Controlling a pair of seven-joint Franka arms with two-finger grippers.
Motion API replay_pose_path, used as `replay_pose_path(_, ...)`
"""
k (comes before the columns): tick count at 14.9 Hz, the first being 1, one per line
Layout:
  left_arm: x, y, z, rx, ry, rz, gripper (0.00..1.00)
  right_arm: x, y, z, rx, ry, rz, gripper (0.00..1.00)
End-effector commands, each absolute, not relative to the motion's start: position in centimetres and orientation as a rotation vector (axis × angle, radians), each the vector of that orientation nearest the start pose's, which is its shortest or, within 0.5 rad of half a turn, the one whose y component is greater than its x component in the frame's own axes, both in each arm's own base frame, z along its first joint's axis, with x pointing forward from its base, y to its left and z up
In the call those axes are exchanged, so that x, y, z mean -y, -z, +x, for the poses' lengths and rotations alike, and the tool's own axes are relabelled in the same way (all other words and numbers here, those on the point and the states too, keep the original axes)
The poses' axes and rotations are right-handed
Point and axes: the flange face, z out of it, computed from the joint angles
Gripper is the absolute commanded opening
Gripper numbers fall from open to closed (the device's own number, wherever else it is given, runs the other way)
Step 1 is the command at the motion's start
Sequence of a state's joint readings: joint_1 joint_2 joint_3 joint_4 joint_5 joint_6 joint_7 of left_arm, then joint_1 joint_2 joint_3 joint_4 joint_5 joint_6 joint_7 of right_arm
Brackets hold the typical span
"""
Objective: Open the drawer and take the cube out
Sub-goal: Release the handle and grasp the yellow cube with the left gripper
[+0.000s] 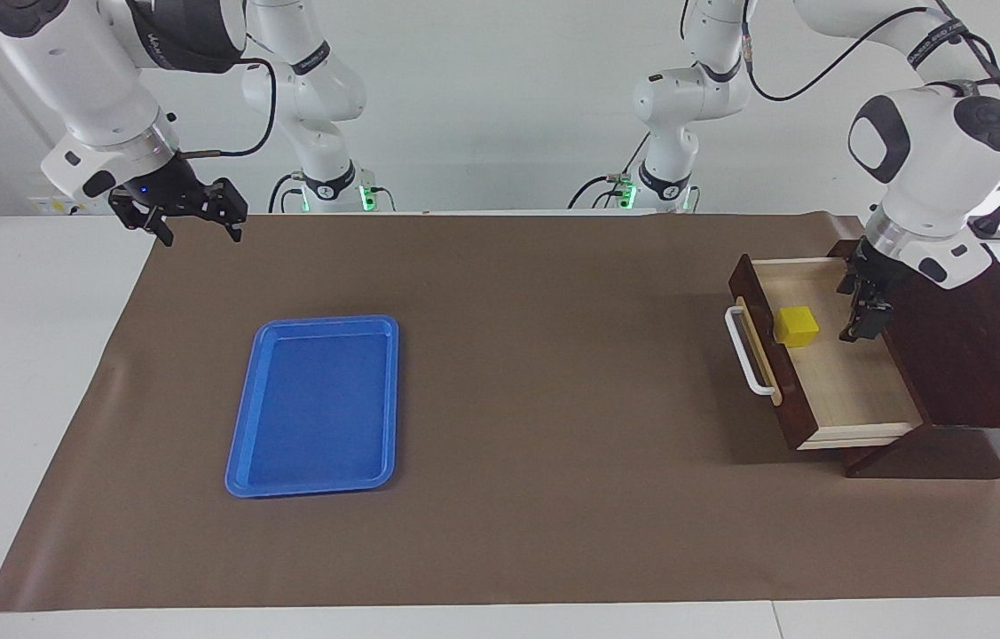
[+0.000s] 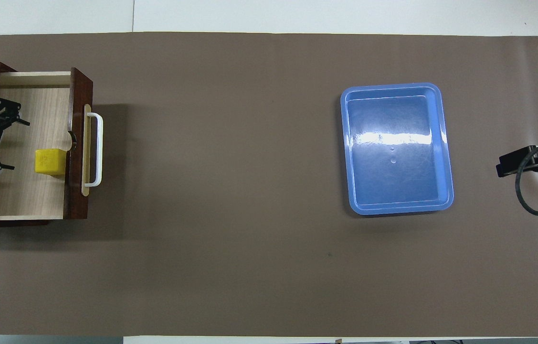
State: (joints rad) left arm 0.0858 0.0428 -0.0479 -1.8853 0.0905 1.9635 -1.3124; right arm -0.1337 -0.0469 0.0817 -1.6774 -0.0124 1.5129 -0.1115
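A: Where does the drawer stand?

B: It is pulled well out of its dark box at the left arm's end of the tabletop, at about three o'clock in the facing view and nine o'clock in the overhead view. Its white handle points toward the middle of the brown mat.

A: And the cube?

B: The yellow cube sits on the drawer's pale floor, just beside the front panel with the handle.

A: The left pincer?

B: It hangs in the air above the open drawer, near the cube but apart from it, on the box side. Its fingers are apart.

A: The right pincer?

B: It waits up in the air over the mat's edge at the right arm's end, at ten o'clock in the facing view, its fingers spread apart and holding nothing.

A: Anything else?

B: A flat blue tray lies on the mat toward the right arm's end, well apart from the drawer.
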Motion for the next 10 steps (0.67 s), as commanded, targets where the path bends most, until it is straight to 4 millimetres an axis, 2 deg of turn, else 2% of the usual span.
replay_pose_path(1, -2.7, -46.2, 55.5, 2.192, 0.148, -2.236, 1.00, 3.0, -59.5, 52.5, 0.060, -0.203, -3.145, 1.00)
replay_pose_path(3, -2.7, -44.8, 55.1, 2.256, 0.123, -2.157, 1.00, 3.0, -59.5, 52.4, 0.052, -0.207, -3.144, 1.00)
replay_pose_path(5, -2.5, -43.7, 54.4, 2.255, 0.110, -2.148, 1.00, 3.1, -59.4, 52.4, -0.010, -0.207, -3.147, 1.00)
replay_pose_path(8, -2.3, -43.0, 54.4, 2.277, 0.120, -2.137, 1.00, 2.8, -59.4, 52.4, -0.013, -0.200, -3.150, 1.00)
replay_pose_path(10, -2.5, -43.3, 54.7, 2.282, 0.123, -2.134, 0.29, 2.4, -59.4, 52.4, 0.002, -0.198, -3.151, 1.00)
